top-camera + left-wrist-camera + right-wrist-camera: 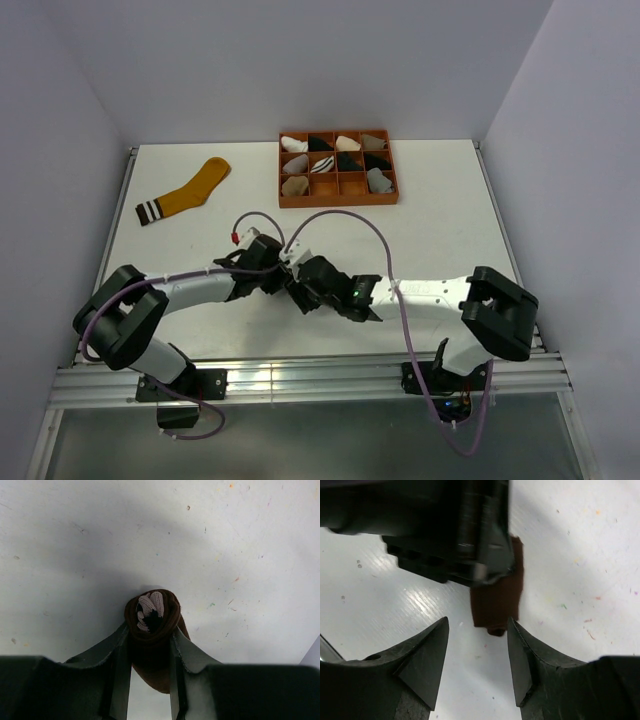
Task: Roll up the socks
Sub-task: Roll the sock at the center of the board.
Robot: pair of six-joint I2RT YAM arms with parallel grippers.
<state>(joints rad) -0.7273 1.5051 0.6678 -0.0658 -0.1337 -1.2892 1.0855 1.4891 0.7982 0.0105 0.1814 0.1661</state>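
A dark brown sock [152, 615], rolled into a bundle with its pale striped cuff showing at the core, sits on the white table between the fingers of my left gripper [150, 632], which is shut on it. In the right wrist view the same brown sock [497, 600] pokes out from under the black left gripper [455, 530]. My right gripper [477, 622] stands open just short of the sock's end, with nothing between its fingers. From above, both grippers [292, 282] meet mid-table and hide the brown sock. A mustard-yellow sock [190, 192] with a striped cuff lies flat at the far left.
An orange-brown compartment tray [338, 203] stands at the back centre, holding several small sock bundles in white, black, beige and grey. A purple cable [345, 215] arcs over the table above the arms. White walls close in both sides.
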